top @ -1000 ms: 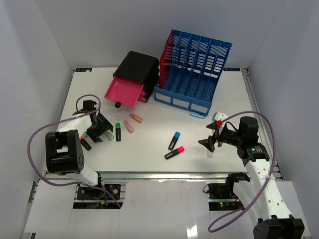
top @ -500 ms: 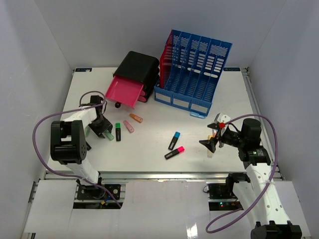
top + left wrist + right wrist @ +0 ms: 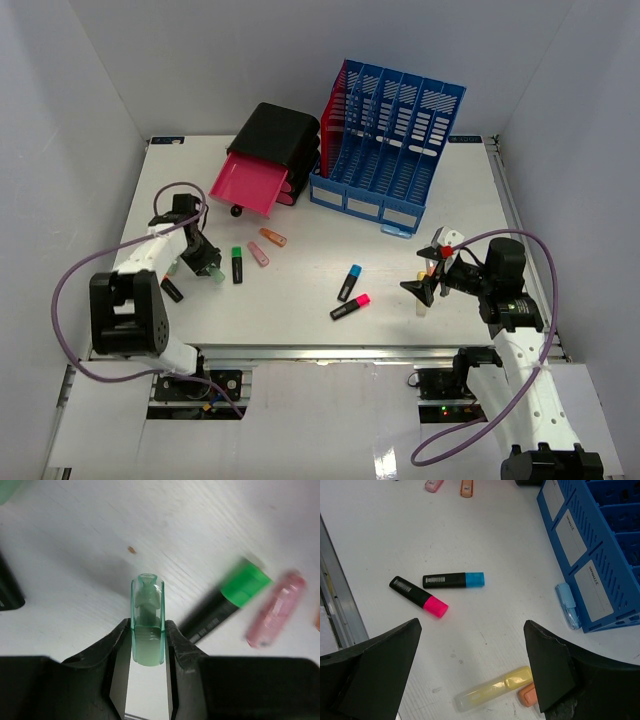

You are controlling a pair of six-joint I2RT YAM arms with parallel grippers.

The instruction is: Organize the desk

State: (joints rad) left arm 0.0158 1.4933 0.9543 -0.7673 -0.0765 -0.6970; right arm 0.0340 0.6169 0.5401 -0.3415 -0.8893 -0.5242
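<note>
The desk (image 3: 300, 285) is a white tabletop strewn with highlighters. My left gripper (image 3: 205, 262) (image 3: 147, 630) sits at the left side, its jaws pressed against both sides of a pale green translucent highlighter (image 3: 146, 625) that points away from the wrist. Just right of it lie a black highlighter with a green cap (image 3: 237, 264) (image 3: 225, 602) and a pale pink one (image 3: 259, 255) (image 3: 275, 610). My right gripper (image 3: 425, 286) (image 3: 471, 630) hovers open at the right, over a pale yellow highlighter (image 3: 495, 687) and a small orange one (image 3: 527, 695).
A blue file rack (image 3: 390, 140) and a black drawer unit with an open pink drawer (image 3: 250, 185) stand at the back. Black highlighters with blue (image 3: 349, 282) and pink (image 3: 350, 306) caps lie mid-desk. A pale blue one (image 3: 568, 605) rests against the rack; a black one (image 3: 172, 289) lies far left.
My left gripper's jaws have come together onto the pale green highlighter, and the left arm shifted a little. The right gripper has stayed open and almost still.
</note>
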